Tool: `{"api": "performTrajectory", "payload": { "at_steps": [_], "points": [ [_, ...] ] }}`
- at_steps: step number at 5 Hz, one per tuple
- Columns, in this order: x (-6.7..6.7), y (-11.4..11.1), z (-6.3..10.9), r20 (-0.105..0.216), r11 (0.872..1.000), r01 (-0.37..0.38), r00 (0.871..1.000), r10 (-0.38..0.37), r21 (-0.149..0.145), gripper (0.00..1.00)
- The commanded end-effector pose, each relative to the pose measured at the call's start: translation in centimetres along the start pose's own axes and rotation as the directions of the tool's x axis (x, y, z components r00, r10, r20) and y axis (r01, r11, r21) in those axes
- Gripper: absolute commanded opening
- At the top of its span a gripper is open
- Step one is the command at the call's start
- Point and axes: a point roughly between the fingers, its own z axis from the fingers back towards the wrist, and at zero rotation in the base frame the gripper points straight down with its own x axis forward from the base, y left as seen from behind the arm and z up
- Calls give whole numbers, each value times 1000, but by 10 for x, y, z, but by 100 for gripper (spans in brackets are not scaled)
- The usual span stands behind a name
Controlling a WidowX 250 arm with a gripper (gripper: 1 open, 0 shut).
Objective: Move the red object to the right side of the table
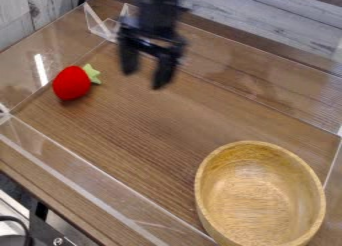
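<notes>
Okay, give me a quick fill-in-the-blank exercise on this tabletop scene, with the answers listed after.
1. The red object lies on the table near its ____ edge in the picture.
2. The gripper hangs with its jaws ____.
3. The wooden bowl holds ____.
4. The red object has a ____ leafy top.

Missing words: left; open; nothing; green

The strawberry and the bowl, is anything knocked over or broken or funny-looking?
Nothing stands out. The red strawberry lies whole on its side near the left of the table, and the wooden bowl sits upright and empty at the lower right. The open gripper touches neither.
</notes>
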Motion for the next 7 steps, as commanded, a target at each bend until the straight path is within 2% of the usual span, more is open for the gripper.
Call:
{"api": "performTrajectory", "payload": {
  "at_steps": [1,2,3,4,5,6,7],
  "points": [
    [-15,47,10,96,999,39,994,-42,35,100],
    [-21,87,0,125,997,62,990,-67,42,100],
    [-21,110,-16,135,997,68,988,-71,30,100],
    [-9,111,-28,135,1000,-6,991,5,7,100],
    [4,104,-36,126,999,-50,991,50,-1,100],
    [22,114,-46,119,999,-32,992,32,-3,100],
    [34,124,-52,107,1000,-24,994,26,-20,100]
  ]
}}
